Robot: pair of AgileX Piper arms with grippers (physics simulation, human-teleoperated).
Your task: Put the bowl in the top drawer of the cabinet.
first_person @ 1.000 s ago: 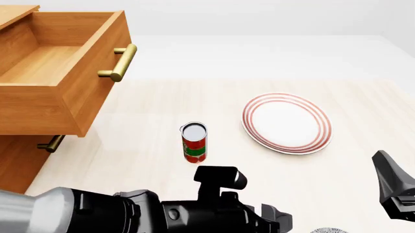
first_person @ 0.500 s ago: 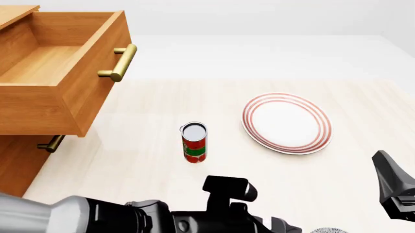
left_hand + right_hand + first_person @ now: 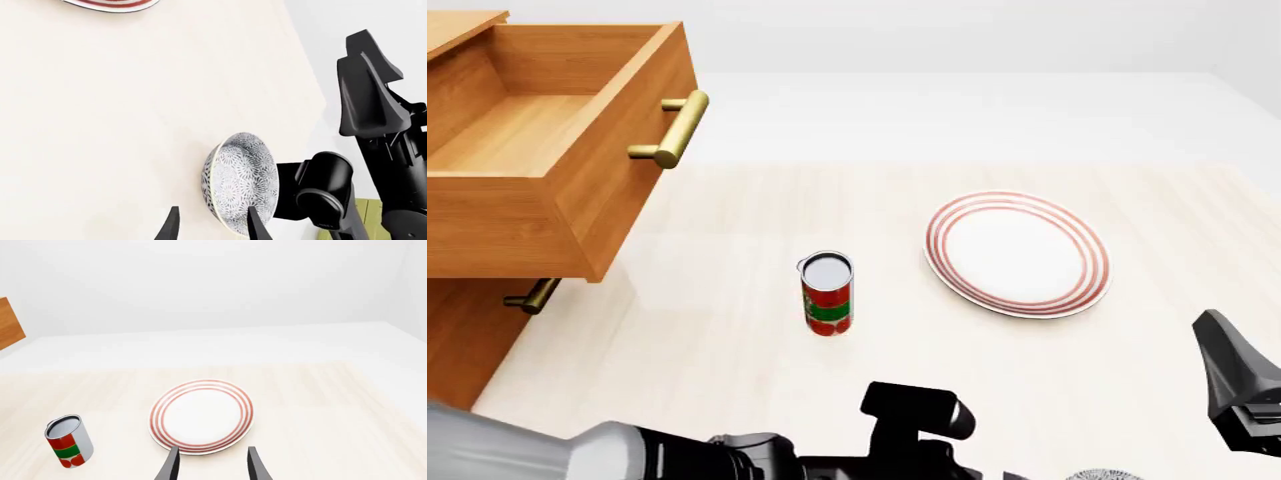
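The speckled blue-grey bowl (image 3: 240,182) sits at the table's near edge; the front view shows only a sliver of the bowl (image 3: 1108,474) at its bottom border. My left gripper (image 3: 212,227) is open just short of the bowl, one fingertip (image 3: 255,226) overlapping its rim. Its arm (image 3: 761,455) fills the front view's bottom. The top drawer (image 3: 627,200) of the cabinet (image 3: 461,340) stands pulled open at the far left, nothing inside. My right gripper (image 3: 212,465) is open and holds nothing, pointing at the plate.
A white plate with red rings (image 3: 1017,252) lies right of centre. A red and green can (image 3: 826,293) stands upright mid-table. The lower drawer's brass handle (image 3: 531,297) shows under the open drawer. The right arm (image 3: 373,125) stands close beside the bowl.
The left arm has slid rightward and toward the table's near edge, sinking lower in the front view. The right arm, can, plate and drawer have not moved.
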